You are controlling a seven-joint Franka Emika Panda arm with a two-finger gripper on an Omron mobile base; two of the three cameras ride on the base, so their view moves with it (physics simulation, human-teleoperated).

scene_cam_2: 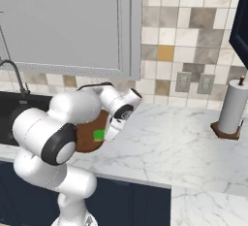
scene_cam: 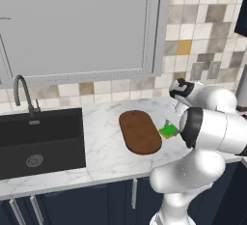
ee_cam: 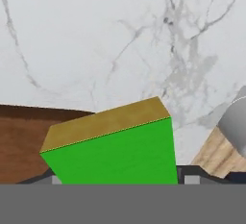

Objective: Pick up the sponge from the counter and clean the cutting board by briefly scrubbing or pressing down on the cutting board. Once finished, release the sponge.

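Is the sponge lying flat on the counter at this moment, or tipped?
Tipped. In the hand view the sponge slants, green layer up, between the hand's fingertips; whether it touches the counter cannot be told.

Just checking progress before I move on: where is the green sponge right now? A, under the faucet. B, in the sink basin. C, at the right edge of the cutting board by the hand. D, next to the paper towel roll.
C: the sponge sits beside the right edge of the cutting board, below the hand.
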